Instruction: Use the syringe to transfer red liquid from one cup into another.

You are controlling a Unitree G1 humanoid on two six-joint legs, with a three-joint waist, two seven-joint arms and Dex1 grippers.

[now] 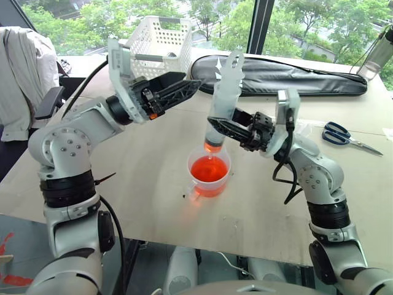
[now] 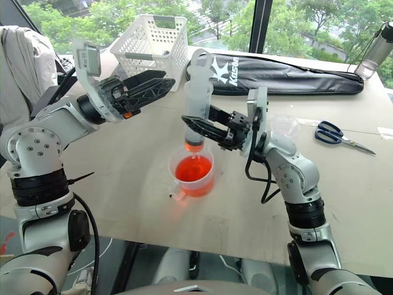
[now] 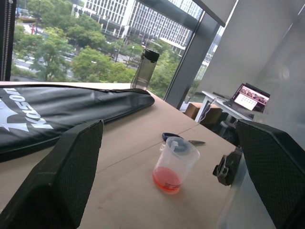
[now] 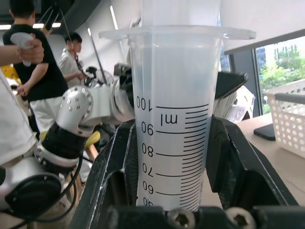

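The right gripper [image 1: 222, 127] is clamping its jaws on the barrel of the syringe [image 1: 221, 104], which is standing nearly upright with its plunger raised and its tip pointing down into the measuring cup [image 1: 209, 173]. That handled cup is sitting on the tabletop [image 1: 153, 184] near the middle of the head view, and the red liquid [image 1: 209, 169] is filling its lower part; a little red is also showing at the bottom of the syringe barrel. In the right wrist view the black fingers [image 4: 112, 176] are pressing on either side of the graduated barrel. The left gripper [image 1: 187, 86] is hanging in the air at about ten o'clock from the measuring cup, its jaws spread wide and holding nothing, pointing toward the syringe's top. The small cup [image 2: 284, 126] is standing on the tabletop at about two o'clock from the measuring cup, partly behind the right arm, with some red liquid in its base as the left wrist view is showing. A pair of scissors [image 1: 344, 138] is lying farther out at three o'clock, a white basket [image 1: 161, 37] at eleven o'clock, and a long black bag [image 1: 288, 77] at one o'clock.
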